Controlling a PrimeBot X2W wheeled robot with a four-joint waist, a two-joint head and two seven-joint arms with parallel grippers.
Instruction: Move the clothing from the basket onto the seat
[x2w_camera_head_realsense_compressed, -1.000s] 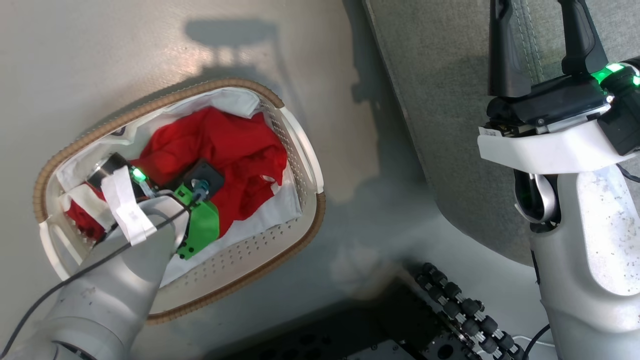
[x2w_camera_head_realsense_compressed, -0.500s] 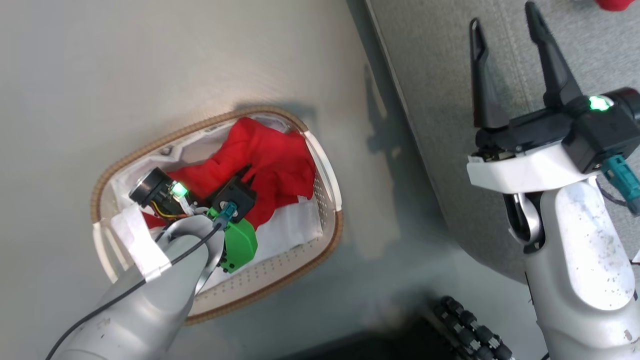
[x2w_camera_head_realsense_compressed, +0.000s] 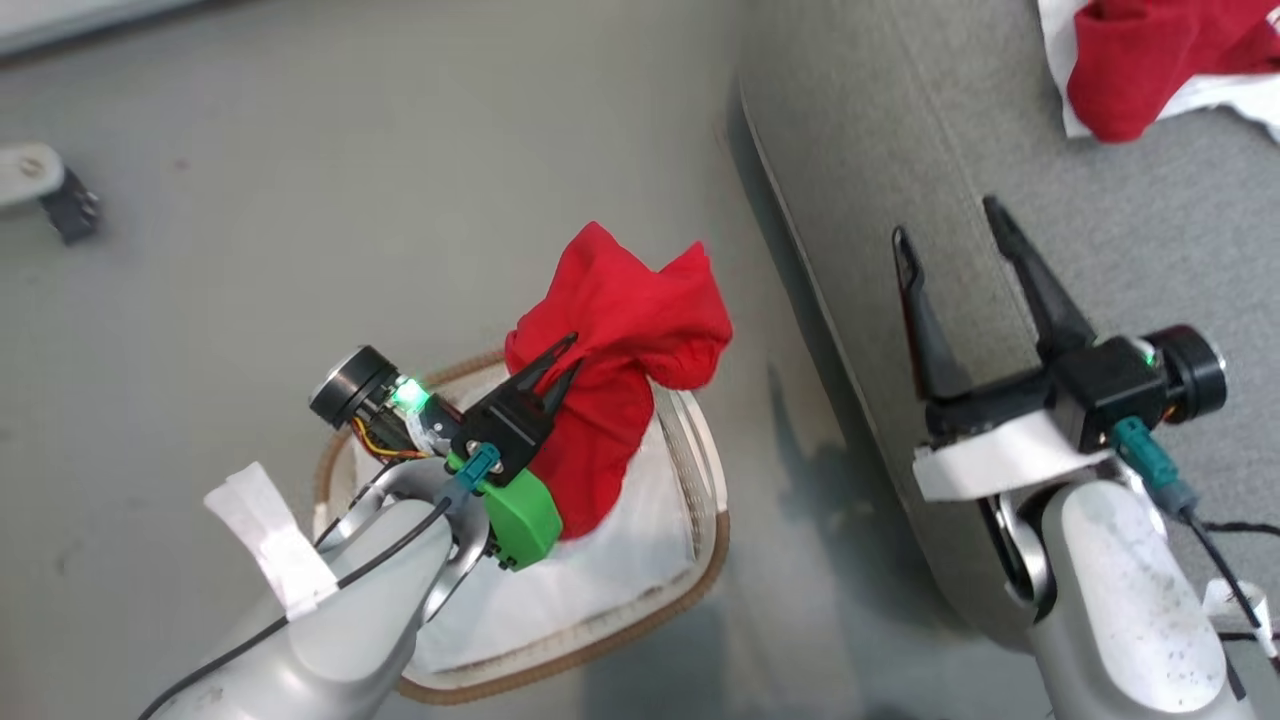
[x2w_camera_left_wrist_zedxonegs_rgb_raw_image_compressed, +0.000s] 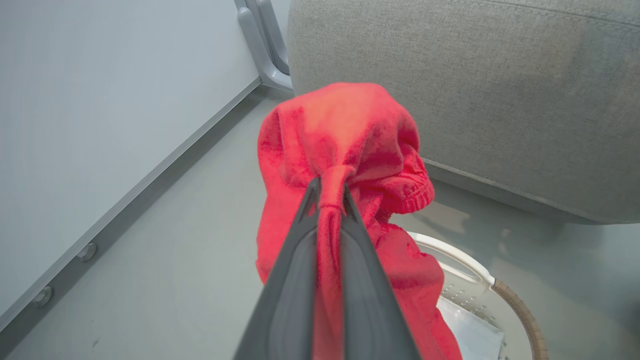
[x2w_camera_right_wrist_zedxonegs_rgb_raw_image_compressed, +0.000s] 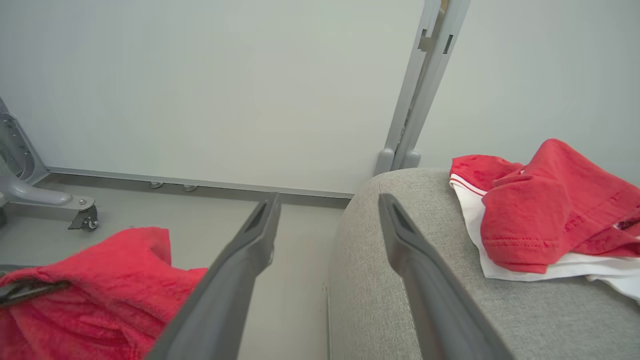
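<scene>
Because the left gripper is clamped tight on a gathered fold near the top of the red garment, the cloth hangs as a loose bundle. Its lower end drapes toward the white liner of the basket. The high hold appears intended to carry the hem over the woven rim, though the head view does not confirm that the lower end is free of it. To the right, a strip of bare floor separates the basket from the rounded front edge of the seat, so any transfer must rise over that edge. The right gripper stands at the seat edge, fingers spread wide, holding nothing. At far right, other clothing lies on the cushion, with open upholstery between it and the edge for landing.
</scene>
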